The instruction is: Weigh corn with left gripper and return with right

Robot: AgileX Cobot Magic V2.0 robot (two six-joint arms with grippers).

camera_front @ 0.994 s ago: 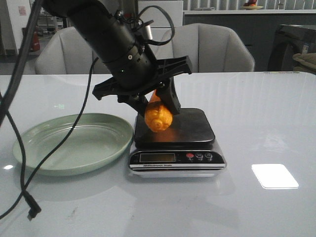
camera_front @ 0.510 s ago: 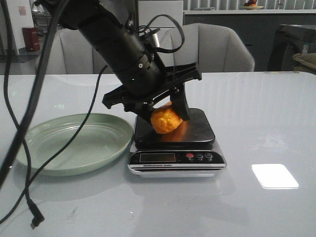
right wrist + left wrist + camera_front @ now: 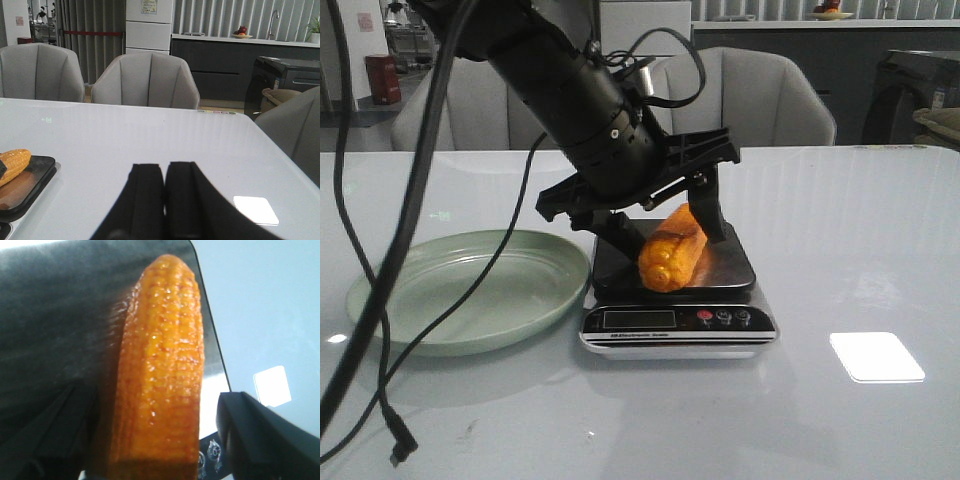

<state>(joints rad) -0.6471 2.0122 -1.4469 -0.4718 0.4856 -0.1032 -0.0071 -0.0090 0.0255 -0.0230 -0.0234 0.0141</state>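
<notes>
The orange-yellow corn [image 3: 670,255] lies on the black platform of the scale [image 3: 725,268], one blunt end toward the camera. My left gripper [image 3: 665,232] reaches down over it, its two black fingers straddling the cob. In the left wrist view the corn [image 3: 160,375] fills the middle, and a bright gap separates it from one finger [image 3: 255,435], so the gripper is open. My right gripper [image 3: 165,172] is shut and empty above the table, right of the scale; the corn's end [image 3: 12,162] shows in its view. The right gripper is out of the front view.
A pale green plate [image 3: 470,290] stands on the table left of the scale. The scale's display and buttons [image 3: 720,318] face the front. Black cables [image 3: 380,300] hang from the left arm over the plate's left side. Grey chairs stand behind the table.
The left gripper moved right and lowered the corn onto the scale platform. The cob now lies flat, and the fingers have parted from it.
</notes>
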